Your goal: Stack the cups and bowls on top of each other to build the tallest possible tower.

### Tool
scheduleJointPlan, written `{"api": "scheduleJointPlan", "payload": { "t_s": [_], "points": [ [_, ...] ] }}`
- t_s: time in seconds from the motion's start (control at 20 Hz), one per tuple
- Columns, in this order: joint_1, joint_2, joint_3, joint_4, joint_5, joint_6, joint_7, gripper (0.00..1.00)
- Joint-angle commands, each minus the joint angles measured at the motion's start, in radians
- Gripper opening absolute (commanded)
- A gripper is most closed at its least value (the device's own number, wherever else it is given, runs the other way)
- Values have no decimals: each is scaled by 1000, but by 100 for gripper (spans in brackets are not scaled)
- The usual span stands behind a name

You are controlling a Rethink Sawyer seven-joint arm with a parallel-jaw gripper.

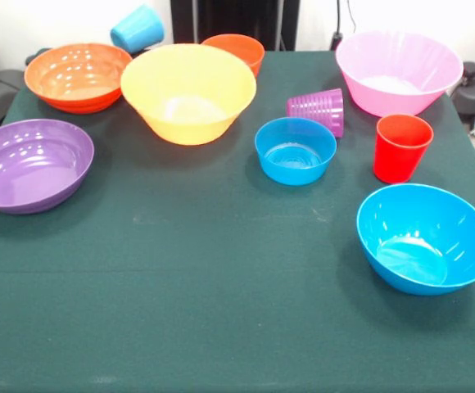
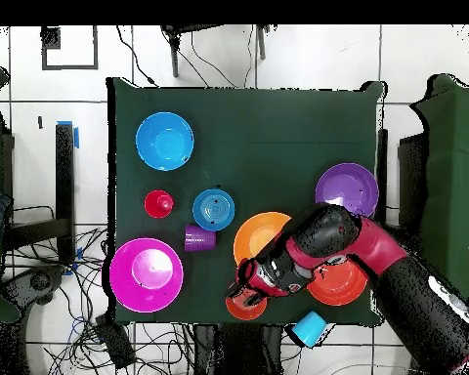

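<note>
All bowls and cups stand apart on the green table; none sits in another. The large yellow bowl (image 1: pixel 188 92) (image 2: pixel 258 234) is near the far middle, with the small orange bowl (image 1: pixel 236 49) (image 2: pixel 246 307) behind it. Also there: red-orange bowl (image 1: pixel 78 76), purple bowl (image 1: pixel 31 164), pink bowl (image 1: pixel 397 72), small blue bowl (image 1: pixel 295 150), large blue bowl (image 1: pixel 426 237). The red cup (image 1: pixel 400 147) is upright, the purple cup (image 1: pixel 318 110) lies on its side, and the light blue cup (image 1: pixel 137 29) is tilted at the far edge. Only the overhead view shows my gripper (image 2: pixel 246 285), over the small orange bowl.
The arm (image 2: pixel 375 256) reaches across the red-orange bowl (image 2: pixel 338 285) and the large yellow bowl's edge. The green table (image 1: pixel 221 311) has open cloth along its near half. Cables lie on the floor around the table.
</note>
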Motion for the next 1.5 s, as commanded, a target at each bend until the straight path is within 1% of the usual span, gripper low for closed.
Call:
{"api": "scheduleJointPlan", "payload": {
  "t_s": [0.05,0.1,0.15,0.2,0.3,0.45,0.5,0.55,0.6,0.65,0.7,0.75,0.8,0.85,0.9,1.0,1.1,1.3,1.35,1.4,1.5],
  "points": [
    [26,-46,-14,56,-383,-455,-119,100],
    [38,-84,-13,58,-483,-546,-92,100],
    [42,-105,-14,59,-529,-585,-78,100],
    [55,-145,-19,70,-589,-621,-46,100],
    [68,-182,-41,97,-635,-647,-7,100],
    [57,-173,-70,104,-679,-638,-84,100],
    [62,-189,-92,124,-724,-630,-107,100],
    [69,-152,-125,69,-751,-626,-126,100],
    [90,-170,-156,66,-833,-703,-57,100],
    [114,-152,-183,11,-895,-735,-35,100],
    [140,-162,-210,4,-978,-805,38,100],
    [155,-153,-226,-19,-1007,-826,66,100],
    [172,-161,-247,-20,-1045,-872,132,100],
    [173,-155,-251,-33,-1045,-884,131,100],
    [174,-169,-261,-27,-1054,-909,154,100],
    [170,-190,-267,-14,-1039,-921,148,100],
    [159,-201,-266,-6,-998,-923,117,100],
    [157,-221,-262,-21,-927,-913,57,100],
    [163,-214,-259,-44,-903,-895,37,100],
    [164,-222,-262,-48,-889,-891,33,100],
    [169,-206,-254,-74,-863,-873,5,100]
  ]
}}
